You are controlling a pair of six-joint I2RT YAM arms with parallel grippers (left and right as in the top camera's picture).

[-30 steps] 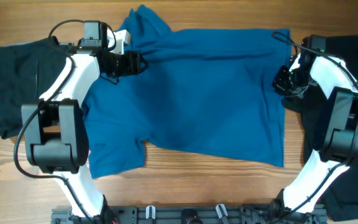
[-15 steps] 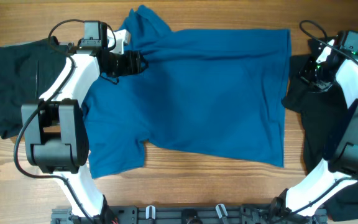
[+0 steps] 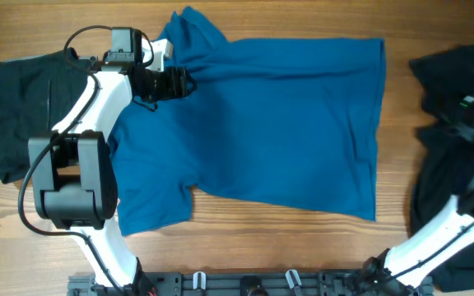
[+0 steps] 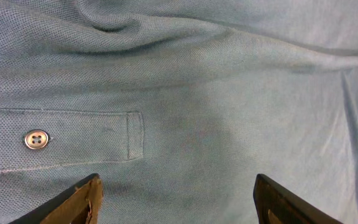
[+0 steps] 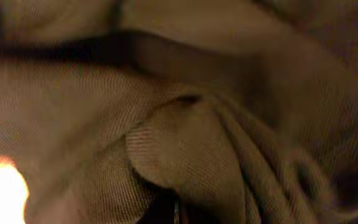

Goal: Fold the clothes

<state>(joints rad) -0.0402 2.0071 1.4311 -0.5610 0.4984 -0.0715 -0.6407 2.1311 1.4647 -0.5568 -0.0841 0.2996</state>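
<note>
The blue shirt (image 3: 278,123) lies spread across the middle of the table, bunched at its top-left collar. My left gripper (image 3: 189,80) sits low over that bunched part. In the left wrist view its fingers (image 4: 178,199) are wide open over the blue fabric, with a small button (image 4: 36,139) on the placket to the left. My right gripper (image 3: 461,115) is over the black garment (image 3: 451,74) at the right edge. The right wrist view is filled by dark folded fabric (image 5: 185,137), and its fingers do not show.
Another black garment (image 3: 19,107) lies flat at the far left, partly under my left arm. The black pile on the right runs down to the table's front right corner (image 3: 459,247). Bare wood (image 3: 262,238) shows in front of the shirt.
My right arm has swung right, off the shirt's right edge and onto the black garment. The shirt's top-right corner now lies flat. The left arm has not moved.
</note>
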